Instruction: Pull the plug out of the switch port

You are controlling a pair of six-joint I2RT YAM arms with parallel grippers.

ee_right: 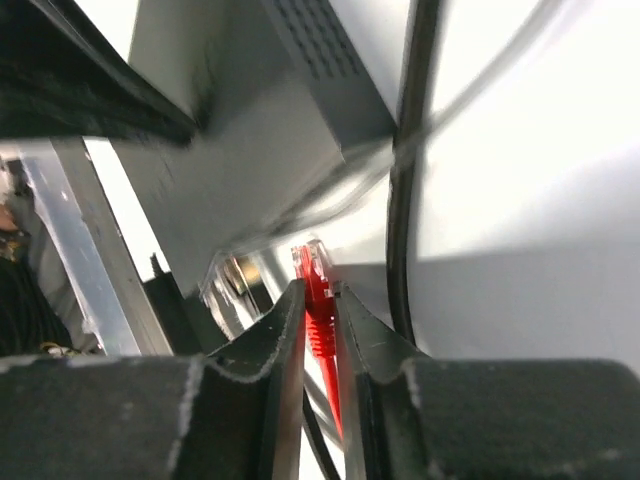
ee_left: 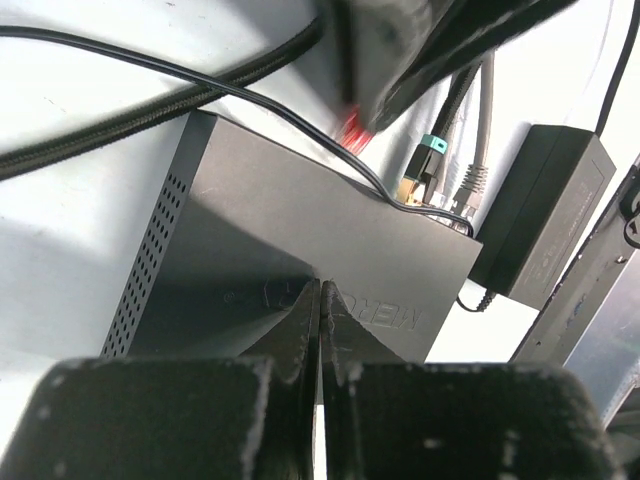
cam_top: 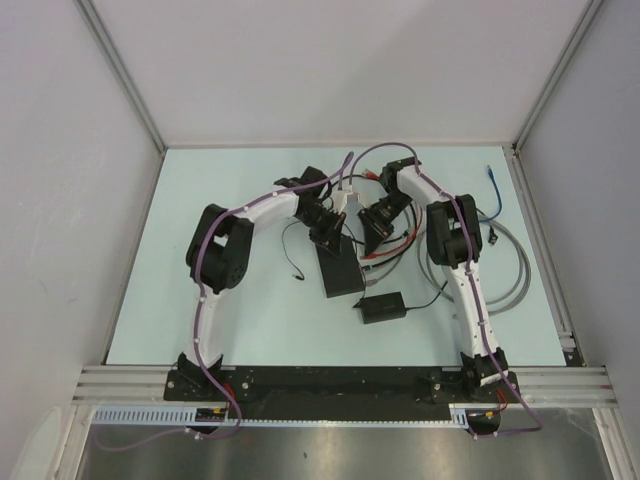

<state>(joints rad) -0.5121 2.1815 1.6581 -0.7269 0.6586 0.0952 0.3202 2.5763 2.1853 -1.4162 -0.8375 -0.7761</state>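
The flat black switch box (cam_top: pixel 340 270) lies mid-table and fills the left wrist view (ee_left: pixel 300 220). My left gripper (ee_left: pixel 321 283) is shut and empty, its tips resting on the box's top; from above it (cam_top: pixel 327 235) is at the box's far end. My right gripper (ee_right: pixel 318 287) is shut on a red plug (ee_right: pixel 318 270), whose clear tip shows bare beside the box's port edge (ee_right: pixel 235 275). The red plug (ee_left: pixel 350 130) also shows in the left wrist view at the box's far edge. Green (ee_left: pixel 430 150), yellow (ee_left: pixel 410 188) and grey plugs (ee_left: pixel 470 185) sit in that edge.
A smaller black power-adapter brick (cam_top: pixel 383 306) lies right of the box's near end, also in the left wrist view (ee_left: pixel 545 215). Grey cable loops (cam_top: pixel 515 270) and a blue cable (cam_top: pixel 492 180) lie at the right. A thin black lead (cam_top: pixel 292 262) lies left of the box.
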